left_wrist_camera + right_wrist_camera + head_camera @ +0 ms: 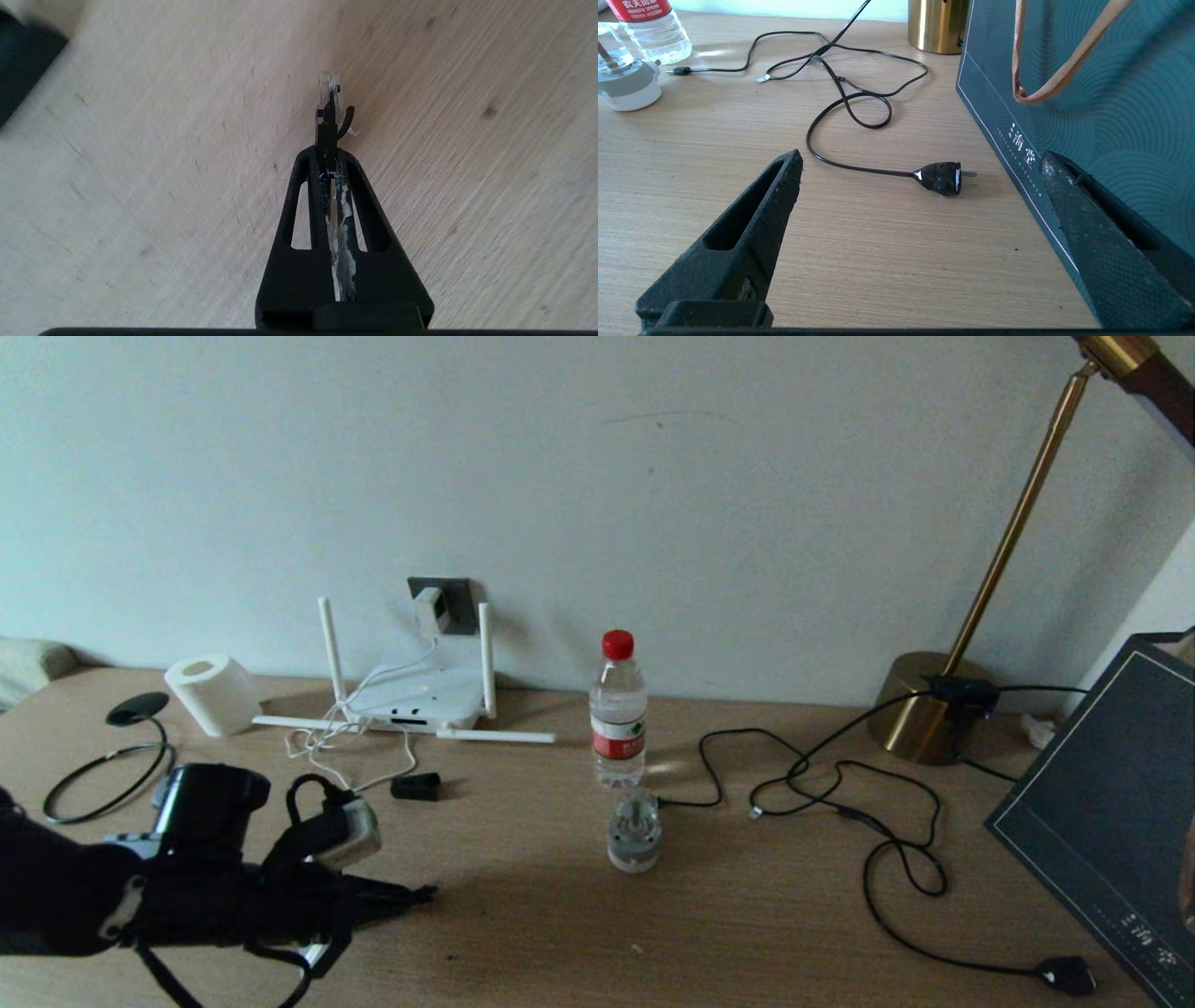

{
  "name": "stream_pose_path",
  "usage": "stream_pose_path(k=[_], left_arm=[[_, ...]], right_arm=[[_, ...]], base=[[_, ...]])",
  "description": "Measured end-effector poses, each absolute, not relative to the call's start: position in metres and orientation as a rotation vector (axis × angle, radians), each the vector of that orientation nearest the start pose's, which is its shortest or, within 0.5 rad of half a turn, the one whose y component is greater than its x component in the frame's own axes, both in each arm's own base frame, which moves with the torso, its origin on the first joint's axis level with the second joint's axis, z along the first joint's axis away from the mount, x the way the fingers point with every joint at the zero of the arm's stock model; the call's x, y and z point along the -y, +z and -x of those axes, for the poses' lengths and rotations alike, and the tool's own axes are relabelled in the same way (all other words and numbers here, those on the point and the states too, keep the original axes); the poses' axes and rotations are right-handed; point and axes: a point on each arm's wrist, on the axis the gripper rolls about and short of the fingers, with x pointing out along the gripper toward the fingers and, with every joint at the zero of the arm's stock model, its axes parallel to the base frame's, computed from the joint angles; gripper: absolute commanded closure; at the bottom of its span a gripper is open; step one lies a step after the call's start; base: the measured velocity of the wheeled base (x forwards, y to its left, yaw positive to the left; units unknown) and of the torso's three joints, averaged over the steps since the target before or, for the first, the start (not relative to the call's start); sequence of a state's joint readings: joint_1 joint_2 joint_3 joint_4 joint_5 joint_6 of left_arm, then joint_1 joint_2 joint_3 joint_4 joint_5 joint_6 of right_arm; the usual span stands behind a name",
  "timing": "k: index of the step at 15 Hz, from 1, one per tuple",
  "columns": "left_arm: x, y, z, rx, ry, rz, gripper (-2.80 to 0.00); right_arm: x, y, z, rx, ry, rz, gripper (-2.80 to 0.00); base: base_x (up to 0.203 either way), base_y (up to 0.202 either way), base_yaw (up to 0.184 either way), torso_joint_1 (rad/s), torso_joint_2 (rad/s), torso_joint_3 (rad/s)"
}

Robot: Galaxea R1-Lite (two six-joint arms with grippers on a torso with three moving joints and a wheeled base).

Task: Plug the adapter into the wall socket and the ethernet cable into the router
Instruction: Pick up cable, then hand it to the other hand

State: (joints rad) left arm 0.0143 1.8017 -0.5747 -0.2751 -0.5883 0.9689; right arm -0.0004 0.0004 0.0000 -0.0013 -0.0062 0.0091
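Two hands show: the left hand [425, 894], low at the near left of the worktop [747, 915], is clamped on the ethernet cable [330, 112], its clear connector poking past the fingertips. The right hand [920, 163] gapes wide, empty, near a black plug [941, 178]. Far back, the adapter [429, 608] sits in the wall socket [457, 597] above the router [420, 700].

This looks like a lived-in room at home or in a hotel. A pale wooden counter [766, 915] stands against a plain wall. A router [415, 702] sits on it, a toilet roll [215, 693] to its left, a water bottle [617, 709] to its right, and a brass lamp [924, 714] and a gift bag [1102, 812] farther right.
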Motion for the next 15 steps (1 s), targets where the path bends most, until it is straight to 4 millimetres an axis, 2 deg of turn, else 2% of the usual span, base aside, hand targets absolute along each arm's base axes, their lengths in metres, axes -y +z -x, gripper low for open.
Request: stream_pose_path(k=[3, 7, 9, 12, 15], left_arm=[[0.033, 0.108, -0.264, -0.42, -0.931, -0.684, 0.0], [0.08, 0.185, -0.287, -0.172, -0.842, -0.875, 0.0], [0.1, 0.218, -0.289, -0.104, -0.816, -0.969, 0.0], [0.111, 0.238, -0.291, 0.013, -0.764, -1.085, 0.0], [0.115, 0.243, -0.298, 0.12, -0.704, -1.07, 0.0]], right_arm=[[0.0, 0.076, 0.023, 0.001, -0.007, -0.009, -2.8], [0.0, 0.076, 0.023, 0.001, -0.006, -0.009, -2.8], [0.0, 0.076, 0.023, 0.001, -0.007, -0.009, -2.8], [0.0, 0.076, 0.023, 0.001, -0.004, 0.009, -2.8], [0.0, 0.076, 0.023, 0.002, -0.006, 0.008, -2.8]], base=[[0.0, 0.0, 0.0, 0.0, 0.0, 0.0], [0.0, 0.0, 0.0, 0.0, 0.0, 0.0], [0.0, 0.0, 0.0, 0.0, 0.0, 0.0], [0.0, 0.0, 0.0, 0.0, 0.0, 0.0], [0.0, 0.0, 0.0, 0.0, 0.0, 0.0]])
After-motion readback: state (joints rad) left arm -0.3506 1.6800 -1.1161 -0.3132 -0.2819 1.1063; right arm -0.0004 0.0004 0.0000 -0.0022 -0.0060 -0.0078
